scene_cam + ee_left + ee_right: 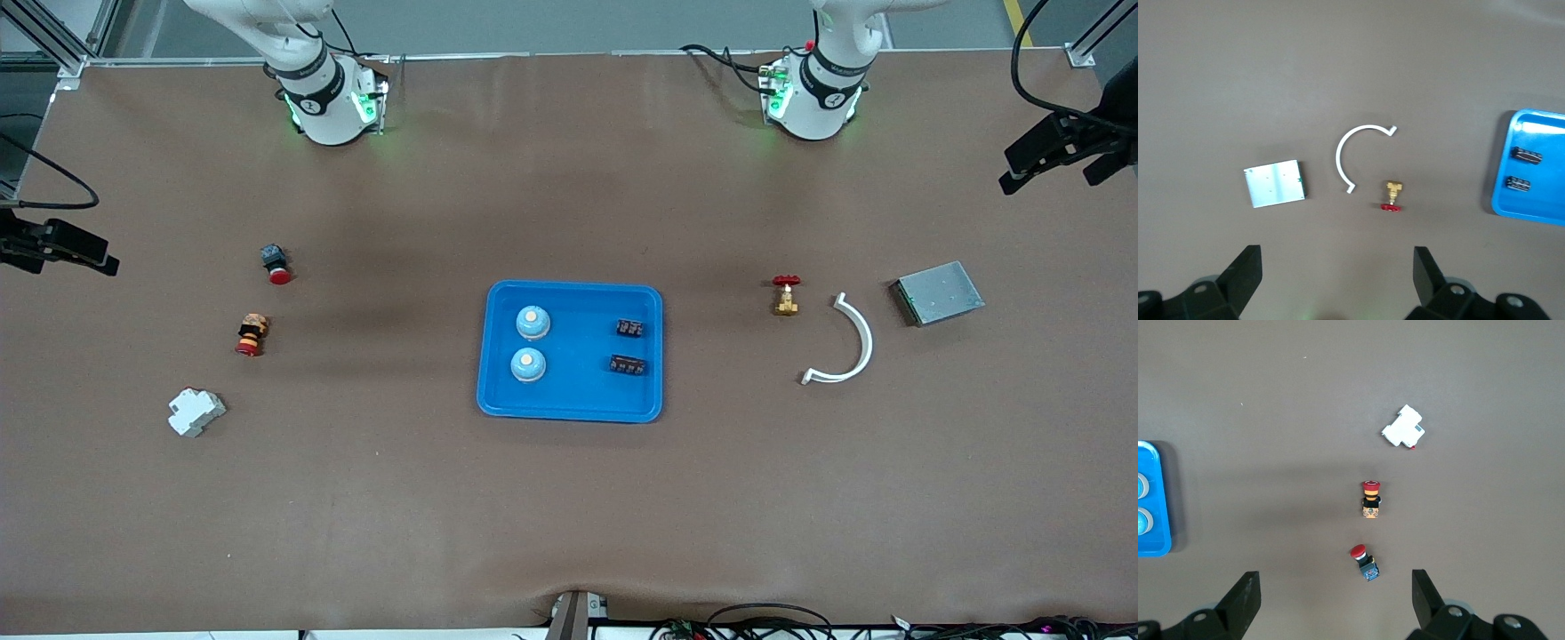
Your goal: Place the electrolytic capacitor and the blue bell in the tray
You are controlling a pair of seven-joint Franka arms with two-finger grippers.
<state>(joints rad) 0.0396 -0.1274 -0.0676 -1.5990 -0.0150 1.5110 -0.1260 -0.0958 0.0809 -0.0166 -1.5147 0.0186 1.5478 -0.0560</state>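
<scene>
Two blue bells (532, 343) sit one behind the other in the blue tray (569, 404), in the middle of the front view. Two small dark parts (629, 346), which look like the capacitors, lie in the tray too, near its right-hand edge in that view. So the task's things seem to be in the tray now, and I think the job is done or nearly done.

Both arms are pulled up high, with their grippers out at the sides of the front view, and they wait. That is likely why the table looks so open: nothing hangs over the tray. The left gripper (1337, 267) is spread wide and holds nothing. The right gripper (1335, 587) is spread wide too, with nothing in it.

The front view shows the whole table and the grippers. The wrist views show them too, at the bottom of each picture.

The left wrist view looks down on a grey metal box (1275, 183), a white curved piece (1346, 143) and a small brass valve with a red wheel (1391, 197). It catches only the tray's edge at the right of the picture, with the two dark parts.

The right wrist view shows a white block (1403, 427) in the upper right, two red-topped buttons (1367, 530) lower down, and a bit of the tray at the left edge with parts of the bells.
</scene>
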